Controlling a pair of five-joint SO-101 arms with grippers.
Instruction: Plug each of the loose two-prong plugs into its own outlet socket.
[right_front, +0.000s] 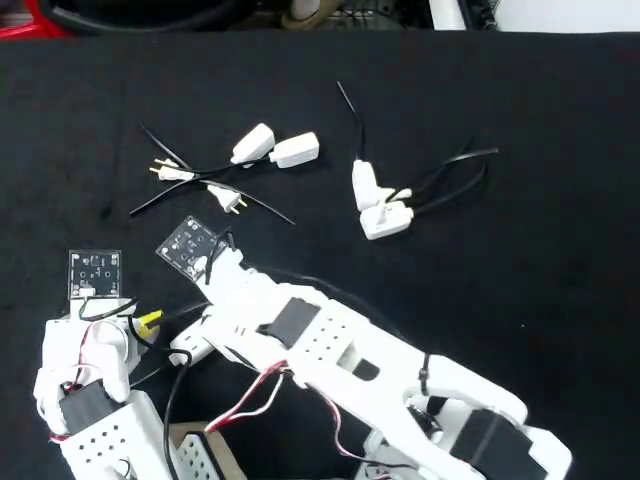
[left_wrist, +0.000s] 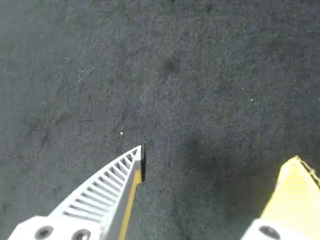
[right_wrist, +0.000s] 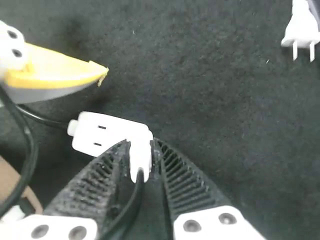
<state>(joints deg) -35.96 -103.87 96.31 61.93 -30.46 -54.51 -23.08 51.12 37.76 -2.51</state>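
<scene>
Right fingers (right_wrist: 100, 185) pinch plug.

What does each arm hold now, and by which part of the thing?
The right gripper clamps a white plug between its jaws by the narrow end, where the black cable leaves it. The left gripper stands open and holds nothing.

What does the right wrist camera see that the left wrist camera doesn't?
Right wrist view, not the left: the right tool pinching a white plug with its black cable, at a white outlet socket, plus a loose two-prong plug farther off. Left wrist view, not the right: the left tool standing open, with its white ribbed finger. Both: the black cloth and the left tool's yellow finger.
</scene>
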